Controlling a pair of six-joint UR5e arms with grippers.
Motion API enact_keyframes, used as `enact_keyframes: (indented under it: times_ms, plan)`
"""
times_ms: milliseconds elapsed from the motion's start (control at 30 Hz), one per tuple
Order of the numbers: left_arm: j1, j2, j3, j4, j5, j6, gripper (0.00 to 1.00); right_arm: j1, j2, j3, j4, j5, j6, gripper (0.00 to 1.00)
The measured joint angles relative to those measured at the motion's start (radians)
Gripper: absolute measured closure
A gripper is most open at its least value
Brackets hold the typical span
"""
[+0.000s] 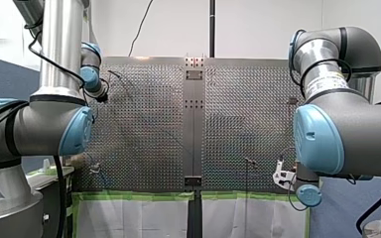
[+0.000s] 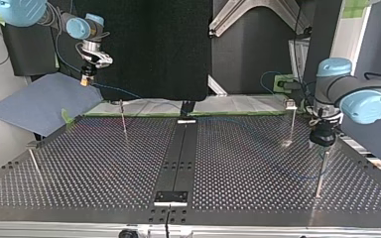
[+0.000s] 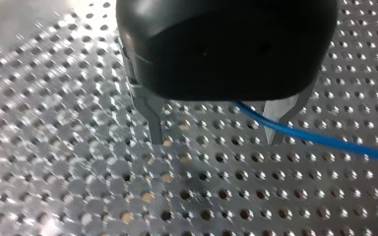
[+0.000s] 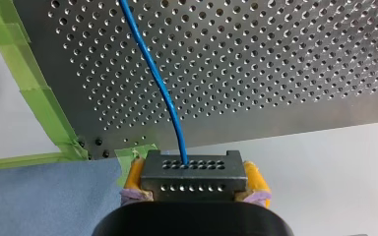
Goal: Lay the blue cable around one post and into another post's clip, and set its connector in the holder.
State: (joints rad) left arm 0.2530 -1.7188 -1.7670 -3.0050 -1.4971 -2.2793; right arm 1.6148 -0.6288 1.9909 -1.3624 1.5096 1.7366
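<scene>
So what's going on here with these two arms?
My right gripper is shut on the black connector of the blue cable, holding it beyond the edge of the perforated table. The cable runs over the table to my left gripper, which hovers low by a post, the cable passing its open metal fingers.
</scene>
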Motion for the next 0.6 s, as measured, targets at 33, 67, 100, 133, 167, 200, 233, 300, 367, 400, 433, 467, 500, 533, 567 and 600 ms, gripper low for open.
enact_keyframes:
  times_ms: [33,67,100,133,167,200,233,300,367,400,433,467,500,533,567,600]
  plan:
    - [0.001,0.006,-0.001,0.0,-0.001,-0.003,0.0,0.0,0.0,0.0,0.0,0.0,0.0,1.0]
    - [0.001,0.009,-0.002,0.0,-0.001,-0.004,0.0,0.0,0.0,0.0,0.0,0.0,0.001,1.0]
    - [0.002,0.013,-0.002,0.0,-0.002,-0.006,0.0,0.0,0.0,0.0,0.0,0.0,0.001,1.0]
    - [0.002,0.016,-0.002,0.0,-0.002,-0.007,0.0,0.0,0.0,0.0,0.0,0.0,0.001,1.0]
    - [0.002,0.018,-0.002,0.0,-0.002,-0.008,0.0,0.0,0.0,0.0,0.0,0.0,0.001,1.0]
    - [0.002,0.02,-0.002,0.0,-0.003,-0.008,0.0,0.0,0.0,0.0,0.0,0.0,0.001,1.0]
    - [0.002,0.024,-0.002,0.001,-0.005,-0.009,0.0,0.0,0.0,0.0,0.0,0.0,0.002,1.0]
    - [0.002,0.03,-0.003,0.002,-0.01,-0.009,0.0,0.0,0.0,0.0,0.0,0.0,0.003,1.0]
    - [0.002,0.037,-0.003,0.002,-0.017,-0.009,0.0,0.0,0.0,0.0,0.0,0.0,0.004,1.0]
    - [0.001,0.041,-0.003,0.002,-0.019,-0.009,0.0,0.0,0.0,0.0,0.0,0.0,0.005,1.0]
    - [0.0,0.044,-0.003,0.002,-0.021,-0.008,0.0,0.0,0.0,0.0,0.0,0.0,0.005,1.0]
    - [-0.001,0.047,-0.004,0.002,-0.022,-0.008,0.0,0.0,0.0,0.0,0.0,0.0,0.006,1.0]
    - [-0.002,0.049,-0.005,0.002,-0.022,-0.007,0.0,0.0,0.0,0.0,0.0,0.0,0.006,1.0]
    - [-0.002,0.052,-0.006,0.002,-0.023,-0.007,0.0,0.0,0.0,0.0,0.0,0.0,0.007,1.0]
    - [-0.003,0.055,-0.007,0.001,-0.023,-0.006,0.0,0.0,0.0,0.0,0.0,0.0,0.007,1.0]
    - [-0.003,0.057,-0.008,0.001,-0.023,-0.006,0.0,0.0,0.0,0.0,0.0,0.0,0.007,1.0]
